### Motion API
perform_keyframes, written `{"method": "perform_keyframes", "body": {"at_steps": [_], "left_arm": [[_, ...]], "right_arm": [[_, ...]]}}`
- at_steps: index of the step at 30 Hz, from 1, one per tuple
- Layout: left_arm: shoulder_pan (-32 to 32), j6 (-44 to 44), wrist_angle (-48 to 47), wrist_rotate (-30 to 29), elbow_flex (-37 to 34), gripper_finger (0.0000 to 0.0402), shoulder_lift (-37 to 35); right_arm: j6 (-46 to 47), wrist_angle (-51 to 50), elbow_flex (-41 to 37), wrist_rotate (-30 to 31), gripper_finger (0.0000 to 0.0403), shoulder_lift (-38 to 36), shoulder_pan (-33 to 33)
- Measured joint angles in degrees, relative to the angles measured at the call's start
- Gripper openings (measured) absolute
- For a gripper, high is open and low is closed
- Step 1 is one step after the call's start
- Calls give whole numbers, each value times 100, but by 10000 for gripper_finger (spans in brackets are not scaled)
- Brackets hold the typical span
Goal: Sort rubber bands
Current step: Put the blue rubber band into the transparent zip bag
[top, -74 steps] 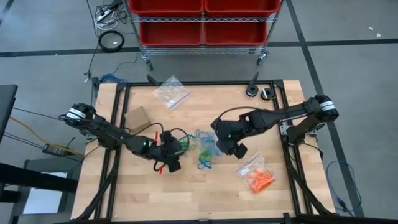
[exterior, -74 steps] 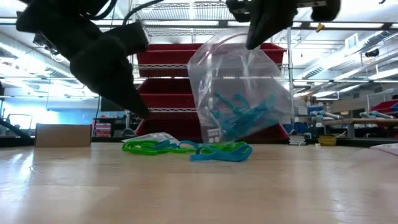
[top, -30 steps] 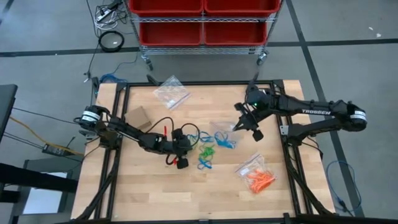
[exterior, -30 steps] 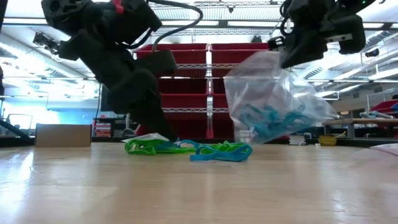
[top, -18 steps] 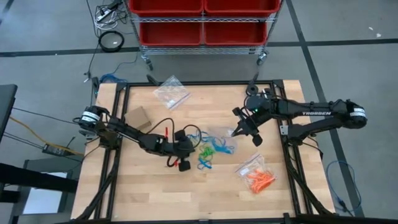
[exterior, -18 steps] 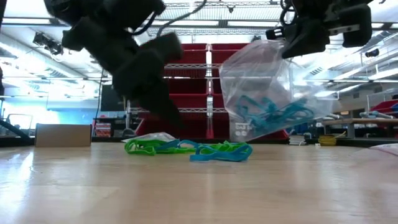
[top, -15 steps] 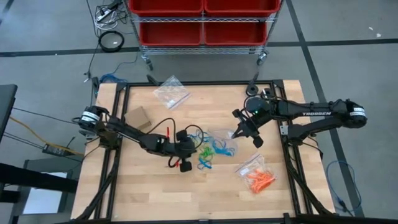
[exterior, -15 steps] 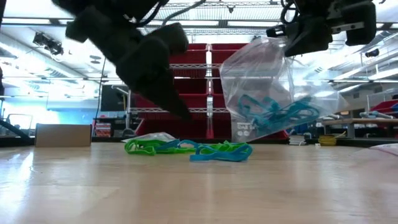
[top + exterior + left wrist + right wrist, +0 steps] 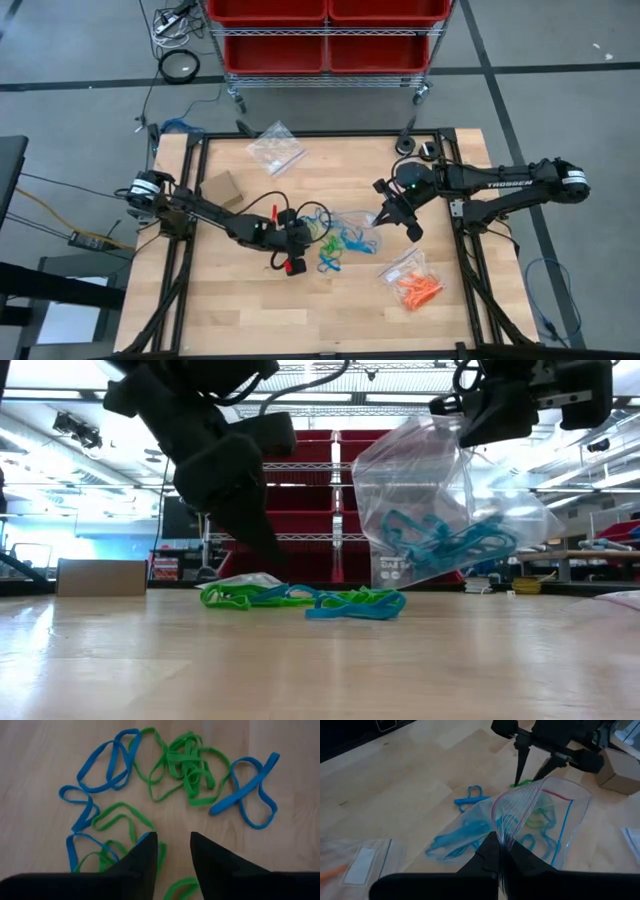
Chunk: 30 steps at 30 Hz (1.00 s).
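Rubber bands (image 9: 186,767), thin green and blue loops, lie tangled on the counter (image 9: 250,310) under the left gripper (image 9: 172,851), jaws slightly apart, empty. The right gripper (image 9: 499,851) pinches a clear bag (image 9: 430,510) holding blue bands.

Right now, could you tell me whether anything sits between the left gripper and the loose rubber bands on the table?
Nothing visible does. The left gripper hangs open directly over the loose rubber bands, with only empty air between. The right gripper holds the clear bag up off to one side.
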Motion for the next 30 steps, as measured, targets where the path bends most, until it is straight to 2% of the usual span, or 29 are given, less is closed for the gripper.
{"method": "perform_keyframes", "body": {"at_steps": [4,8,12,22,30], "left_arm": [[-2,-84,-129,10,-8,122,138],[2,-132,-73,273,-9,116,459],[-8,-279,101,72,18,108,720],[7,175,149,-135,277,7,837],[-48,214,-653,-146,764,4,837]], "right_arm": [[1,37,0,1,0,0,0],[0,100,0,1,0,0,0],[2,123,0,1,0,2,0],[7,82,0,-52,1,8,0],[248,78,0,-722,1,13,0]]}}
